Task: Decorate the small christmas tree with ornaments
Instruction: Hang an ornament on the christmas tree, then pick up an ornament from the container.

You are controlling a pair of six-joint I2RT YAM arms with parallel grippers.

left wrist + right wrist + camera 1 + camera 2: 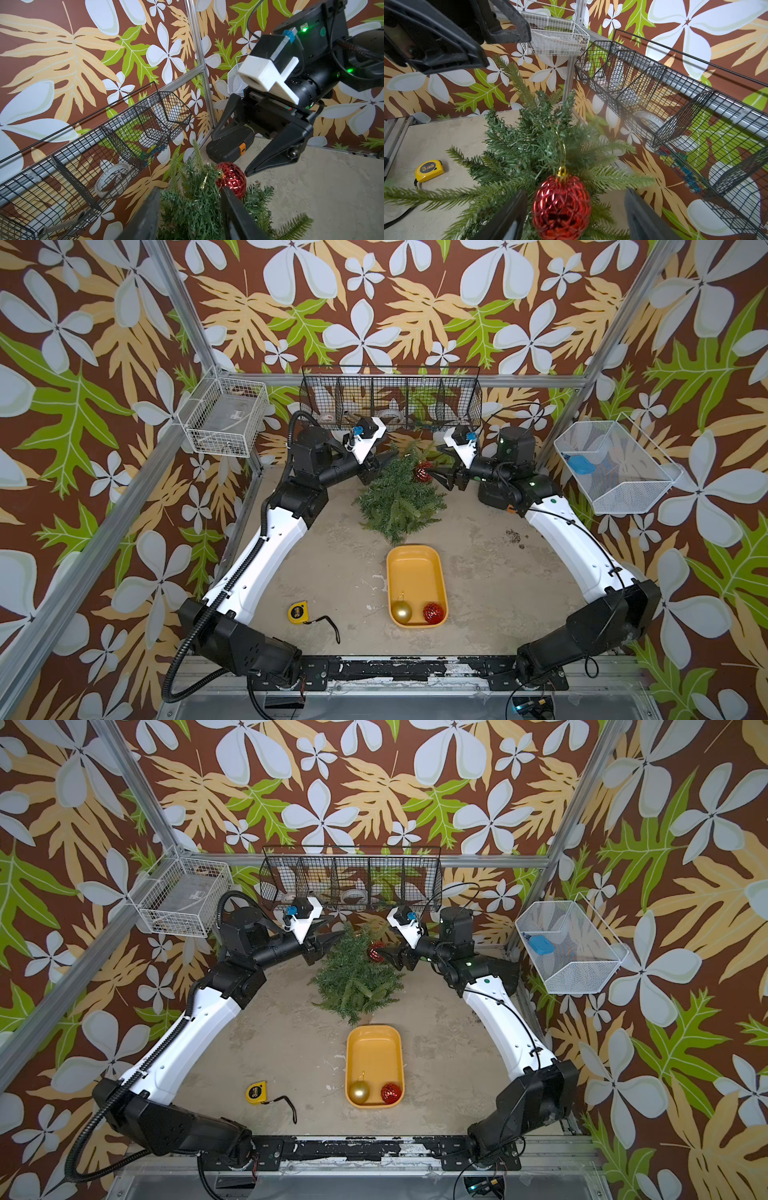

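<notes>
Jaws of right gripper [575, 192] spread wide, flanking hung red bauble [561, 207] without touching. Same for left gripper [190, 190], parted astride tip of tree [395, 497], clasping nothing visible. One tree, one yellow tray [415, 549], three baubles: one hung high on tree's right side, gold bauble [402, 611] and second red bauble [433, 612] in tray's near end, well apart from both grippers, tray lengthwise toward base; red one nearer right arm.

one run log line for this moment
left gripper: open at tree top | right gripper: open around hung red ornament | tray: gold ornament, second red ornament not yet hung
</notes>
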